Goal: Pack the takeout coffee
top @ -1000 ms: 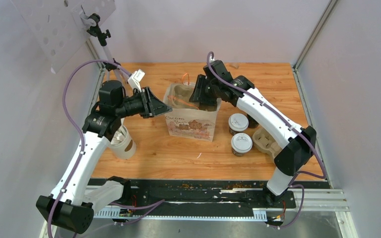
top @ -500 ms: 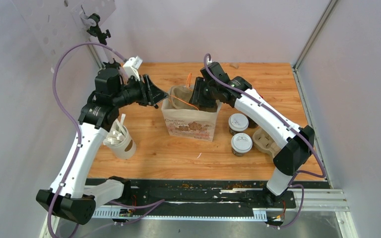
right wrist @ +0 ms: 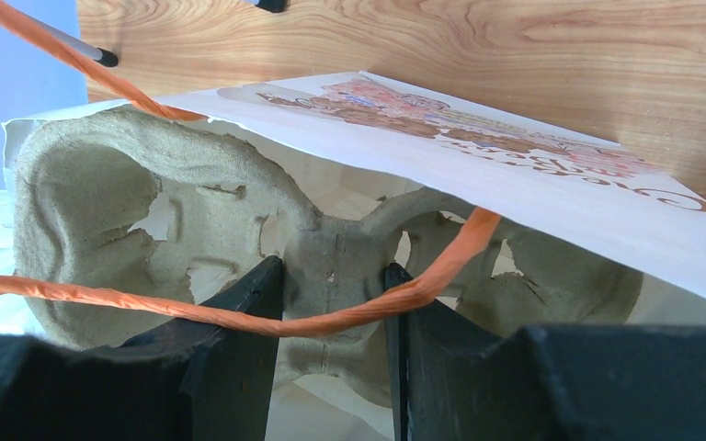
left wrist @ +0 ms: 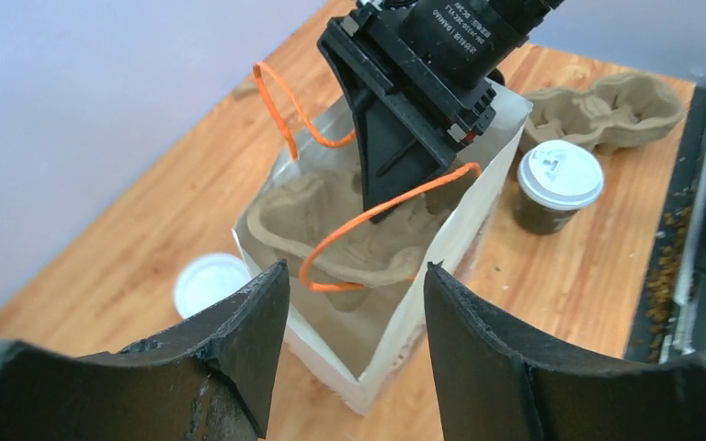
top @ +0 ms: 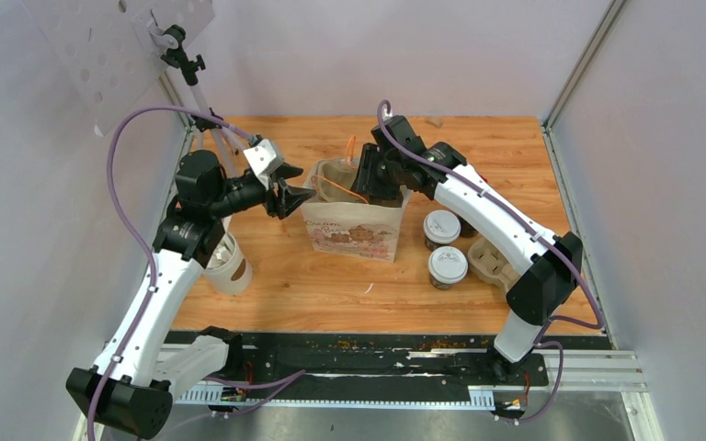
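left end effector point(top: 296, 186): fingers are held apart with nothing between them; it is positioned just beside the left wall of the paper bag point(top: 349, 230) and pointed at it.
right end effector point(top: 372, 188): it is lowered into the bag's open mouth from the right side; its fingers point(right wrist: 239, 322) are seen clamped on the middle ridge of the pulp carrier point(right wrist: 92, 202) seated inside; an orange handle point(right wrist: 349, 317) is seen running across in front of them.
paper bag: stood upright at the centre of the counter point(top: 313, 285), mouth open.
rear coffee cup point(top: 441, 226): upright and lidded, placed on the counter's right half just beside the bag's right wall; outside the bag, touched by neither end effector, near the right one.
front coffee cup point(top: 448, 265): upright and lidded, set just toward the near edge from the rear one; well apart from the left end effector, with the bag between.
spare carrier point(top: 492, 257): laid flat toward the right edge, just beside both cups.
pale cup point(top: 228, 266): lidless, found by the left edge under the left arm.
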`<state>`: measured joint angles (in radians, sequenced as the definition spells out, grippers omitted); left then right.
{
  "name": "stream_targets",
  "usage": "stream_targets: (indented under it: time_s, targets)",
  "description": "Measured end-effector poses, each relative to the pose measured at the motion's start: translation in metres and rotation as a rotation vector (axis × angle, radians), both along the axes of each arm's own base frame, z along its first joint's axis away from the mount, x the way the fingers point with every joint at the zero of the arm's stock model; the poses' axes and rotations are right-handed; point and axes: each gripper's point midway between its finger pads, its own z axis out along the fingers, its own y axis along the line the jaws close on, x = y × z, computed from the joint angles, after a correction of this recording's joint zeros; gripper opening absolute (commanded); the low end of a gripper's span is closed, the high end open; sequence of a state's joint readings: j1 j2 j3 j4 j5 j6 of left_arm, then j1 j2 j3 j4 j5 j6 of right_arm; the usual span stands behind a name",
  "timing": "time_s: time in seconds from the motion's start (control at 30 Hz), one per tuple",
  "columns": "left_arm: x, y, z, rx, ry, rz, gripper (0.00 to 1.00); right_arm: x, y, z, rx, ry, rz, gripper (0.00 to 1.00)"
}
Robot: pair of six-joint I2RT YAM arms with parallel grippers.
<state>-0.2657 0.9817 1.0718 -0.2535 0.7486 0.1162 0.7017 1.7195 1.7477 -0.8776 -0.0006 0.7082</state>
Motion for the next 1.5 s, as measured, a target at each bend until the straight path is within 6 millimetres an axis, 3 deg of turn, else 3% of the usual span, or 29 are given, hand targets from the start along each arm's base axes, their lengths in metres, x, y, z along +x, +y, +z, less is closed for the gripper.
stream_targets:
  time_s: [0.13,0.37,0.67,0.77,0.93,1.0,1.17,1.5]
  targets:
    - [0.005,-0.002,0.003,0.034,-0.103,-0.033,0.62,-0.001,0.001,0.000,0.005,0.005,0.008,0.36]
    - [0.016,-0.007,-0.012,0.064,-0.152,-0.065,0.60,-0.002,0.003,-0.001,0.007,0.010,0.017,0.36]
    - [0.026,-0.011,-0.006,0.056,-0.205,-0.073,0.53,-0.002,0.005,-0.004,0.008,0.017,0.023,0.36]
    - [0.028,-0.014,-0.005,0.052,-0.217,-0.080,0.40,-0.002,0.005,-0.004,0.007,0.017,0.024,0.36]
    - [0.026,-0.017,-0.011,0.046,-0.204,-0.092,0.05,-0.002,0.004,-0.004,0.006,0.015,0.025,0.36]
    - [0.024,-0.016,-0.009,0.041,-0.198,-0.090,0.00,-0.002,0.004,-0.004,0.006,0.016,0.025,0.36]
    - [0.006,-0.015,0.003,0.013,-0.182,-0.092,0.00,-0.002,0.004,-0.004,0.005,0.016,0.025,0.36]
    - [-0.065,-0.025,0.043,-0.098,-0.189,-0.216,0.00,-0.001,0.001,-0.006,-0.012,0.013,0.011,0.35]
